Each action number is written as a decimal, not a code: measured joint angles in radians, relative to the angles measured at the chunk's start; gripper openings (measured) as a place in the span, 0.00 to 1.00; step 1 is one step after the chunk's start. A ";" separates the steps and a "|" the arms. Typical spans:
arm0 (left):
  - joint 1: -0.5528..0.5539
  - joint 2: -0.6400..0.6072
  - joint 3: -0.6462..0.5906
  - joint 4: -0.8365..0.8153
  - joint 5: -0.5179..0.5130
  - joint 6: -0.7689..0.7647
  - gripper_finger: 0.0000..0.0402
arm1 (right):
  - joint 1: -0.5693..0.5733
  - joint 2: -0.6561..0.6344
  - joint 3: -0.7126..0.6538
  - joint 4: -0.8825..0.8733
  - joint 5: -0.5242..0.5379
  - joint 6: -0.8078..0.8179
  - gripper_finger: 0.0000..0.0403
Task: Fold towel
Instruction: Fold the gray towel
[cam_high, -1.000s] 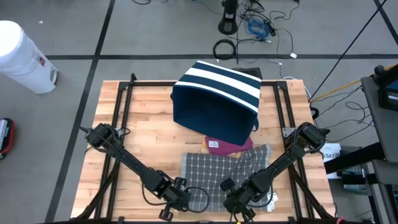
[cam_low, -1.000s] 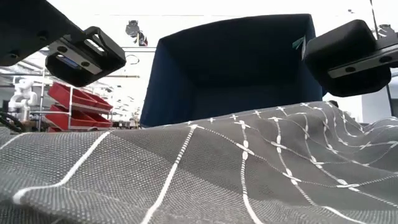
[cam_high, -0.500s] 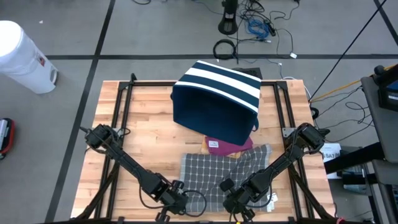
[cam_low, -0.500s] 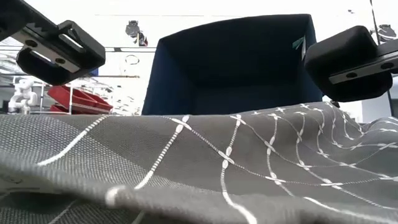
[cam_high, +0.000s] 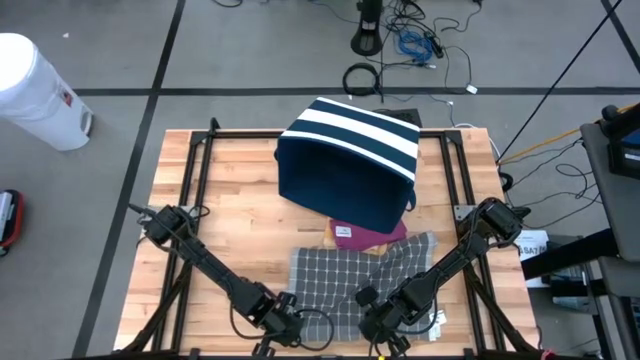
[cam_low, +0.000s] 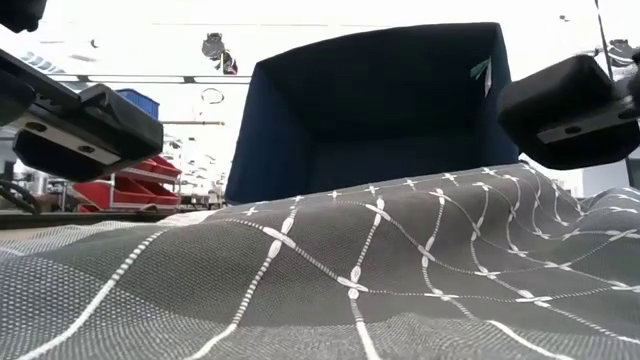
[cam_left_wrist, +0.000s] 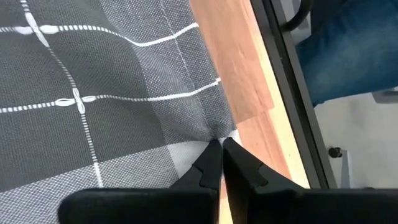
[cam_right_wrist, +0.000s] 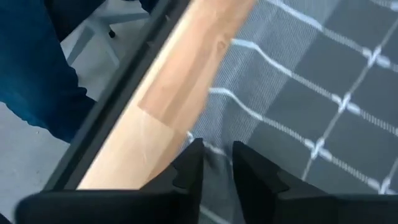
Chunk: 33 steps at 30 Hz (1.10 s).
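A: We're over the near edge of the wooden counter (cam_high: 240, 190), and the grey checked towel (cam_high: 360, 280) lies spread there, just in front of the striped navy bin (cam_high: 350, 160), with something magenta (cam_high: 365, 237) tucked between the two.

B: Left gripper (cam_left_wrist: 219, 163) first. Its fingers are pinched tight together on the towel's near corner, right where the cloth meets bare wood.

A: And the right gripper (cam_right_wrist: 214, 163) sits about midway along the towel's near edge. We see a narrow gap between its fingers with a bit of hem in it, but we can't say it has a real hold.

B: How do we expect this cloth to handle?

A: Soft and light, we'd judge. From table height it rises in loose rolling waves, so it will sag and drape wherever it isn't held. No stiffness to count on, and no risk of breaking it.

B: So corners are the place to take it.

A: Yes, both near corners together, or the middle will droop and the fold come out crooked.

B: Which way does it lie?

A: From above it looks close to square, perhaps a little wider across the counter than deep, so we'd put the long axis side to side. The white lines run square to the counter's edge; the far right corner looks slightly rumpled.
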 joint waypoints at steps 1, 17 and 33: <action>0.000 0.000 0.000 0.000 -0.008 0.000 0.04 | 0.000 0.000 0.000 -0.011 0.000 0.012 0.20; 0.002 0.000 0.002 -0.045 -0.049 0.026 0.18 | 0.066 -0.069 0.000 -0.193 0.027 0.226 0.36; 0.007 -0.001 0.002 -0.103 -0.067 0.016 0.19 | 0.171 -0.088 -0.001 -0.286 0.029 0.419 0.36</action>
